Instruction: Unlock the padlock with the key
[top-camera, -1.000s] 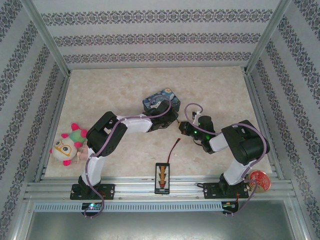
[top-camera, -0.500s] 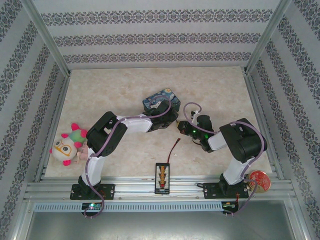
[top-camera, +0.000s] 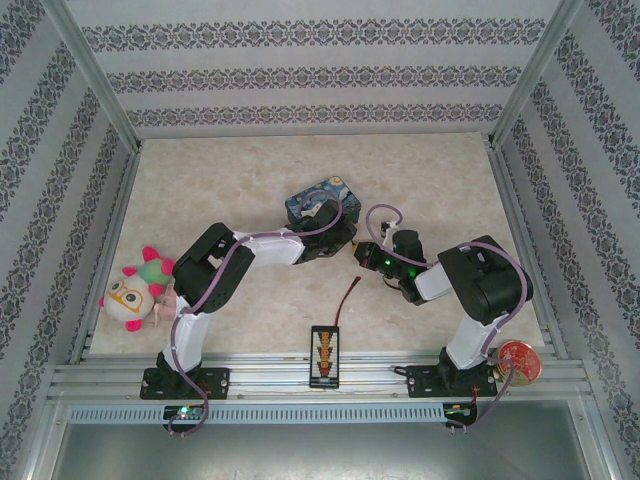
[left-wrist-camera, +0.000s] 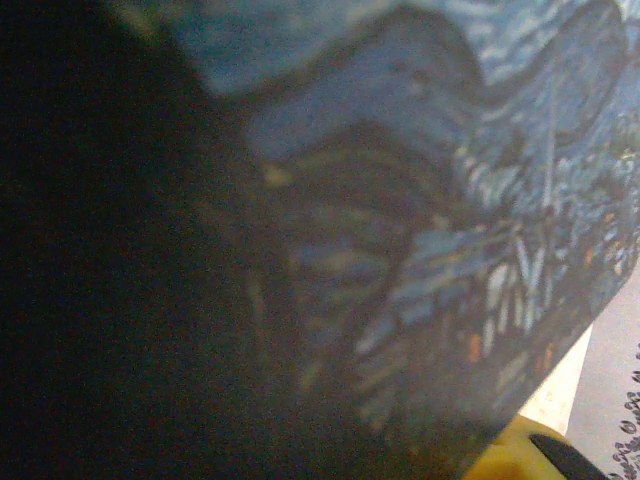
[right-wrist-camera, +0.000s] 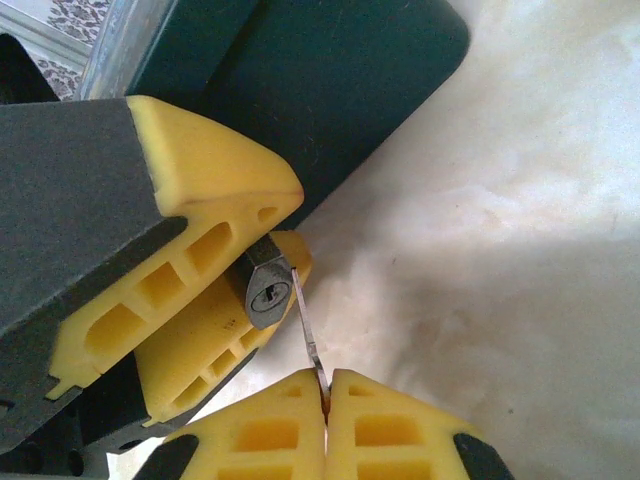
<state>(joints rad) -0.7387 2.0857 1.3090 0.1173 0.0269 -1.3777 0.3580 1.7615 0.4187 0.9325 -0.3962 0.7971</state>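
So the little dark grey metal padlock (right-wrist-camera: 266, 290) is pinched between the yellow fingertips of the left gripper (right-wrist-camera: 288, 240). Its keyhole end is turned toward the right wrist camera, so you can see the slot in the shiny round face. The key (right-wrist-camera: 308, 335), a tiny thin strip of grey metal seen edge-on, has its base clamped in the closed yellow fingers of the right gripper (right-wrist-camera: 325, 385) and leans up and a bit left. Its tip is at the padlock's right edge, just beside the keyhole and not in the slot.
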